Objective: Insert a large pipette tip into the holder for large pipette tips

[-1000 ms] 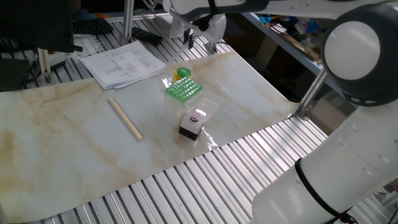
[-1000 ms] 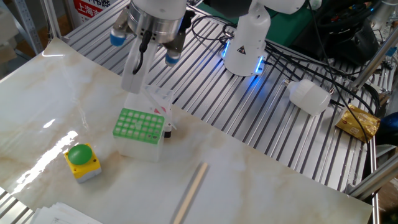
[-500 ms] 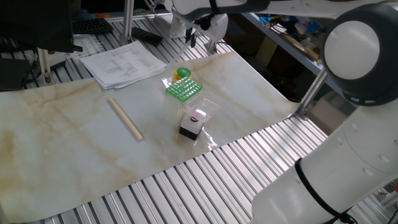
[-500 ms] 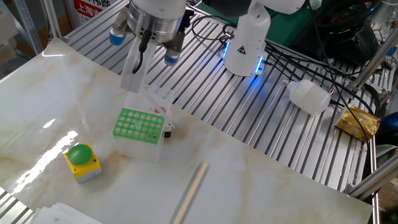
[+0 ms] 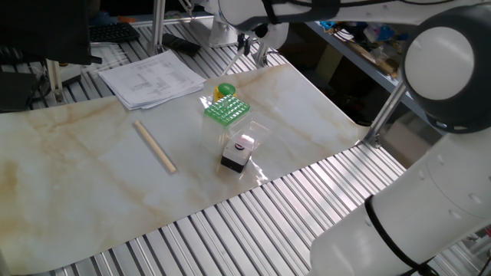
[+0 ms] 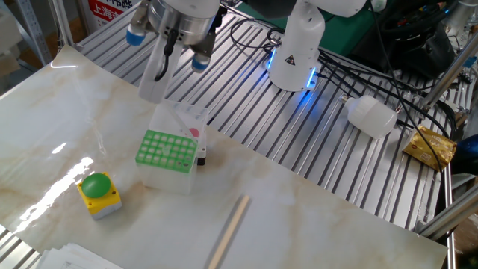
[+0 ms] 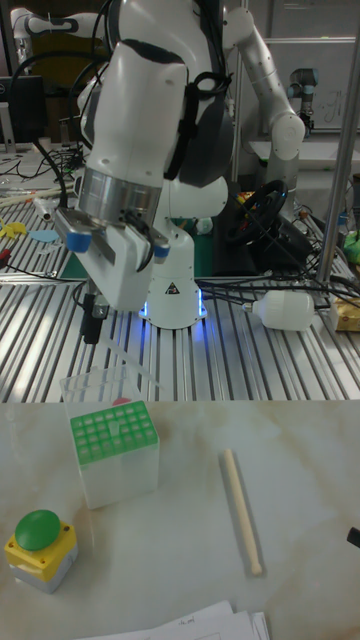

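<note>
Marbled counter [image 5: 92, 165] on slatted metal, arm raised above the rack.

From one fixed view, the green holder for large pipette tips [image 5: 226, 110] sits mid-counter, a yellow button box [image 5: 224, 91] just behind it, a wooden stick [image 5: 155, 146] well to its left. From the other fixed view, the gripper [image 6: 166, 51] hangs above and behind the holder [image 6: 168, 150]. From the tall view, the jaws look nearly closed; they pinch a thin clear item.

The tool [image 6: 173, 58] hangs above the green rack [image 6: 166, 151] (well clear), beside a button box [image 6: 98, 194].
</note>
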{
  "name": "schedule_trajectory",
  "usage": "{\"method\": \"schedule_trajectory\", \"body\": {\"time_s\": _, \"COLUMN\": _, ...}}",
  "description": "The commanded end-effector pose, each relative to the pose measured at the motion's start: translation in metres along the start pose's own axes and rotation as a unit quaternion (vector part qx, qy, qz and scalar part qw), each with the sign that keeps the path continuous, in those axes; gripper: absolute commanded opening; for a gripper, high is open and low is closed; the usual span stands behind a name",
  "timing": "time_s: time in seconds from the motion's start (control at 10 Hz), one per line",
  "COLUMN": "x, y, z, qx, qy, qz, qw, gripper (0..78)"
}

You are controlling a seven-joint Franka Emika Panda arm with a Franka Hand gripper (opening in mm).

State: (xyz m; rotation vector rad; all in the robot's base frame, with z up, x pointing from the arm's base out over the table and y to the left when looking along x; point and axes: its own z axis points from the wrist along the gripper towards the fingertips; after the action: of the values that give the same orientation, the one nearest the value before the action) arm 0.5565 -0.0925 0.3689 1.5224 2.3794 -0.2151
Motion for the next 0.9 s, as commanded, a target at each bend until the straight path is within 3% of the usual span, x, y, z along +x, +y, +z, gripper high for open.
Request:
{"method": "schedule_trajectory", "body": {"time_s": 0.1, "x": -0.005, "y": -0.01, "z": 0.007, "qx": 0.0, "qy": -0.019, "qz": -0.01, "qw": 0.9998, "gripper": 1.2}}
{"method": "schedule_trajectory", "body": {"time_s": 0.6, "x": -0.012, "y": -0.013, "z": 0.016, "qx": 0.007, "qy": -0.056, "qz": -0.015, "qw": 0.9983, "gripper": 1.2}}
{"method": "schedule_trajectory", "body": {"time_s": 0.9, "x": -0.015, "y": -0.013, "z": 0.019, "qx": 0.005, "qy": -0.066, "qz": -0.014, "qw": 0.9977, "gripper": 1.2}}
